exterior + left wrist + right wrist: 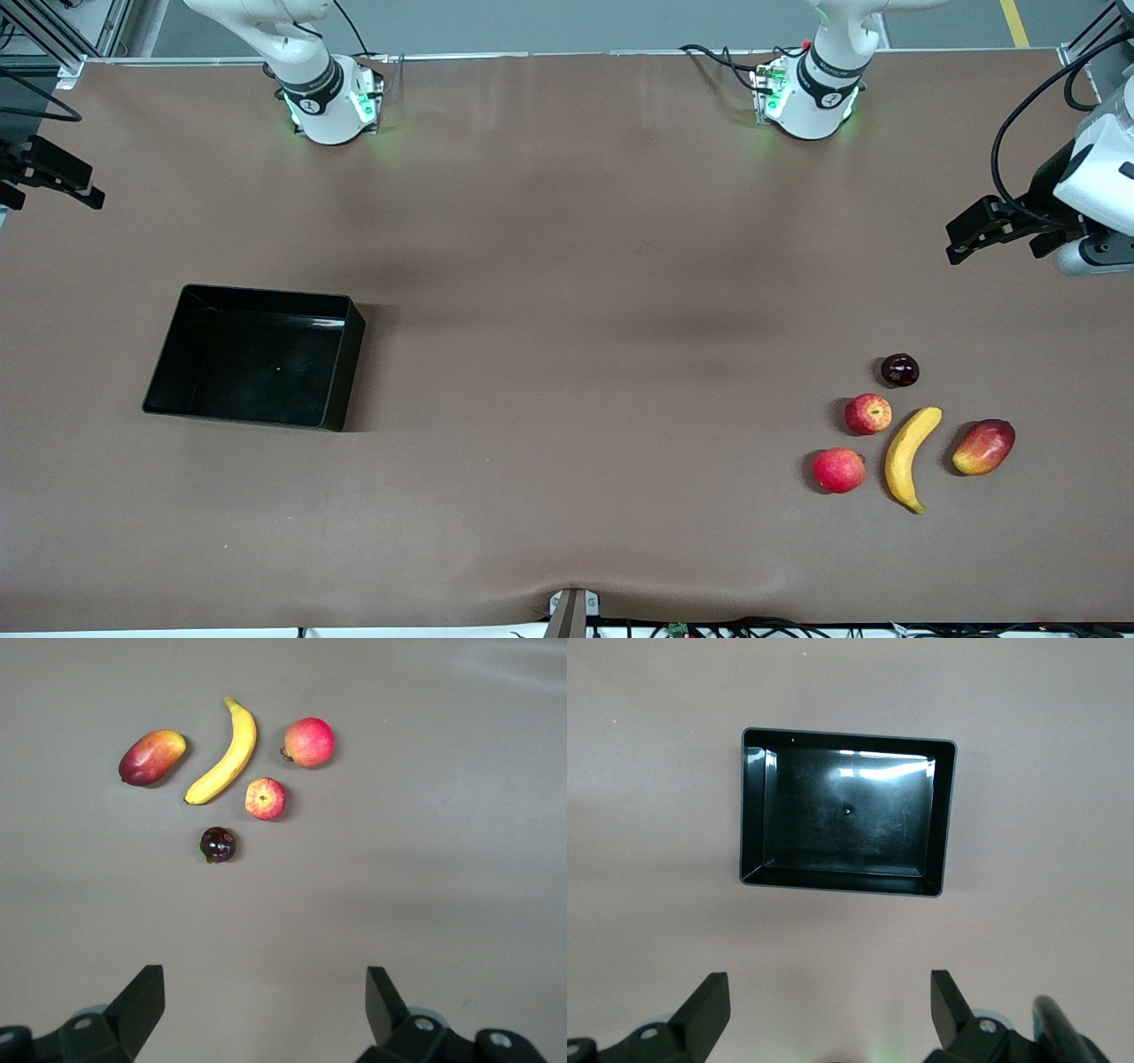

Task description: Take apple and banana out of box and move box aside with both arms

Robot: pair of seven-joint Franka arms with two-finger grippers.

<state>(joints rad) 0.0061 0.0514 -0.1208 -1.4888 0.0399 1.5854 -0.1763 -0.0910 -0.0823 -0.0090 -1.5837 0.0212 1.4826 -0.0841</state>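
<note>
Big brown table [567, 354] with a smooth matte cover, and both robot bases sit along its upper edge in the front view. Not much clutter, just a tray at one end and a little pile of fruit at the other.

The black box [257, 356] sits flat toward the right arm's end of the table. It's glossy with low upright walls, and nothing is in it as far as I can see. From the right wrist view you look straight down into it [846, 811], with light reflecting off its floor.

The fruit cluster is toward the left arm's end, well apart from the box. The banana [910, 455] lies on the table between the mango [983, 447] and the apple and the pomegranate. The small red apple with yellow patches [868, 414] is just beside the banana, and the evenly pink-red pomegranate [838, 470] sits nearer the front camera than it. A small dark round fruit [900, 369] is the farthest of the bunch from the front camera. None of them seem to touch.

The left gripper [1001, 232] is up in the air over the left arm's end of the table, fingers spread wide apart, holding nothing. The right gripper [830, 1010] hangs above the table near the box, fingers also spread apart and gripping nothing.
</note>
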